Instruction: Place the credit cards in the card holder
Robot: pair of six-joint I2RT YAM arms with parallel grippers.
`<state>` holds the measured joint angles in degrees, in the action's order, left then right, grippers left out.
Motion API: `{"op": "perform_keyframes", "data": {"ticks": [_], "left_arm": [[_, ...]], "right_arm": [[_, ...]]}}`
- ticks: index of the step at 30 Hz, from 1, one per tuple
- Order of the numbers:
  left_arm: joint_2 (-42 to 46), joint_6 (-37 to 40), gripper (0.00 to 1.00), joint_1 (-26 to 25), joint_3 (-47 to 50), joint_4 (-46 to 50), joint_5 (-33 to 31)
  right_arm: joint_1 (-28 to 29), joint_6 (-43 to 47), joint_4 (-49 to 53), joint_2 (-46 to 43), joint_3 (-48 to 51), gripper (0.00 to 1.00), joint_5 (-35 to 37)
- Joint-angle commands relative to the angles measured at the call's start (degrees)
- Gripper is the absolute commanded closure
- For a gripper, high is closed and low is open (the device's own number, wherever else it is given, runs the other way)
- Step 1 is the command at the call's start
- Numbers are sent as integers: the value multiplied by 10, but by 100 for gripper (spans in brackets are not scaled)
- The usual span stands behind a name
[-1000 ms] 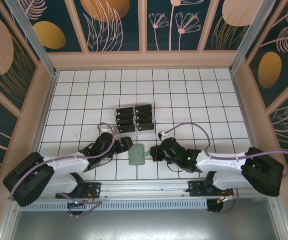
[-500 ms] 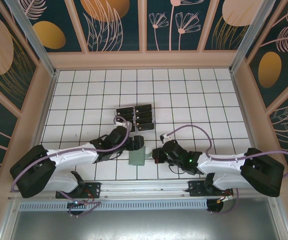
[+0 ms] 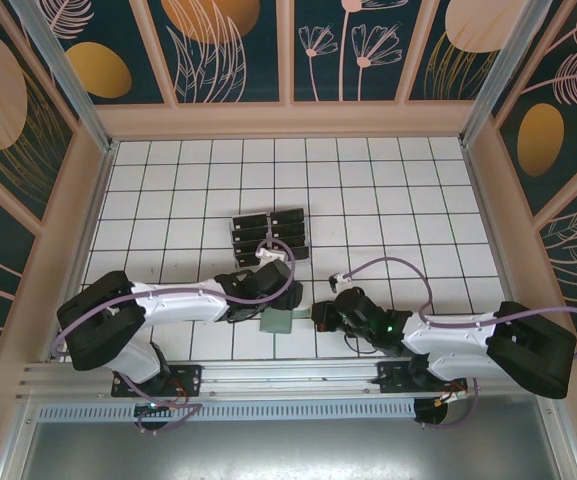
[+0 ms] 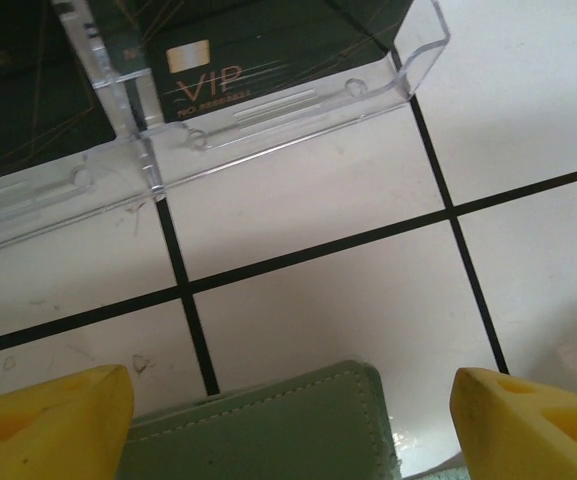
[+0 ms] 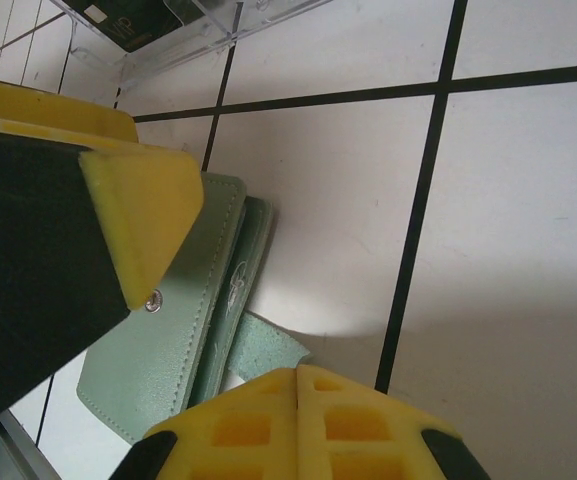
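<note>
Though judged barely begun, finds the task with both tools gathered by the near edge of the table (image 3: pixel 388 200), about midway between its left and right edges. From the left, shows the left gripper (image 4: pixel 288 425) hanging with yellow fingers (image 4: pixel 53 420) set wide apart and clasping nothing, with the far end of the card holder (image 5: pixel 158 370) lying between them; cannot tell whether touching it. Just beyond, toward the far edge, places the clear rack (image 4: pixel 268 105) near the table's middle, loaded with the credit cards (image 3: pixel 270 237) in two columns. Reveals no card out of the rack, none in either gripper, none poking from the holder; cannot tell what lies inside. Leaves, on that reading, the whole job of lifting cards out and sliding them in. Presents the holder as a flat sage-green pouch with stitched edges, a small metal snap (image 5: pixel 153 300) on its upper face, layered leaves along one side and a paler flap (image 5: pixel 268 350) jutting from the middle of that side. Presents the cards as thin, black and glossy, one marked "VIP" in pale gold beside a chip. Ends at the right with the right gripper (image 5: pixel 298 420) pressed shut, fingertips together, just beside the holder's right edge; cannot tell whether pinning that pale flap.
</note>
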<state>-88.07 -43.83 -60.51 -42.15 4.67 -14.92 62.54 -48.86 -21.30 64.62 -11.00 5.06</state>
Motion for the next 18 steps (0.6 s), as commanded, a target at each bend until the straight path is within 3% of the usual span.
{"op": "perform_keyframes", "data": {"ticks": [1, 18], "left_arm": [[-22, 17, 17, -15, -29, 48, -46], [-76, 20, 17, -36, -59, 89, -86]], "right_arm": [[-4, -11, -21, -11, 14, 100, 14], [-4, -18, -26, -24, 26, 100, 21]]}}
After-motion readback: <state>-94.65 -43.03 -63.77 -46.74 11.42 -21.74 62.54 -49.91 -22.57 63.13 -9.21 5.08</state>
